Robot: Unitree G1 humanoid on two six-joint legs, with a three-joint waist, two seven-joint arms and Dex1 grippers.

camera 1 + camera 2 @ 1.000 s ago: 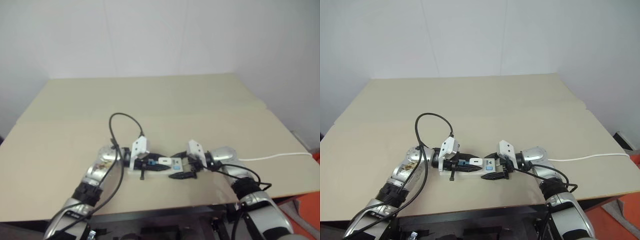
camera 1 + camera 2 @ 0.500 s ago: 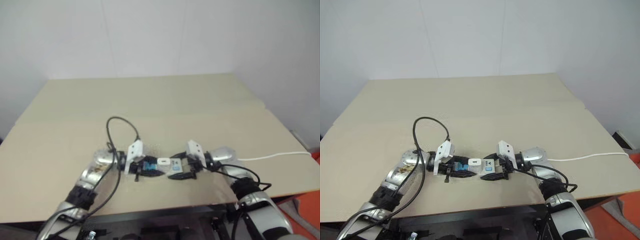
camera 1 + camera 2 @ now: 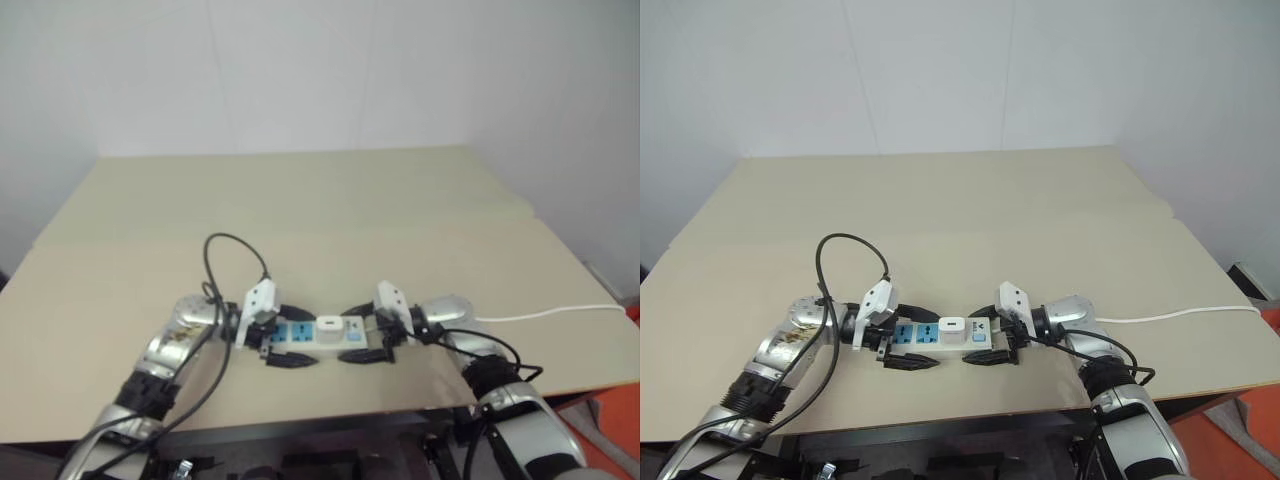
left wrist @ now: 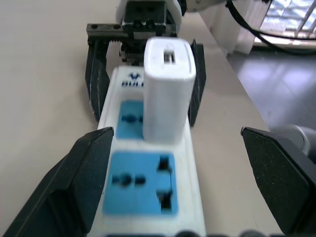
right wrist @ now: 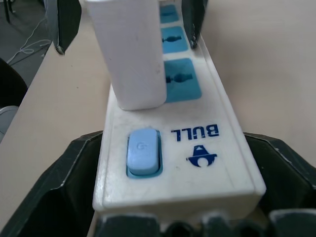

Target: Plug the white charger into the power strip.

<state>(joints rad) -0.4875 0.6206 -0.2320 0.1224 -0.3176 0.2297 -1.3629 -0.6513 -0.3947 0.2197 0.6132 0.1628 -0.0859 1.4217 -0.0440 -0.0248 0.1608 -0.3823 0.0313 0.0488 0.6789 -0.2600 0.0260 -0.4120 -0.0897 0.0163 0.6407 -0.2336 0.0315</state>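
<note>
Low on the tan bench (image 3: 970, 215), your left gripper (image 3: 908, 347) has just let go and spread, your right gripper (image 3: 992, 344) flanks the power strip (image 3: 940, 338) spread too, leaving the white charger (image 3: 951, 326) seated upright mid-strip, apparently plugged in.
</note>
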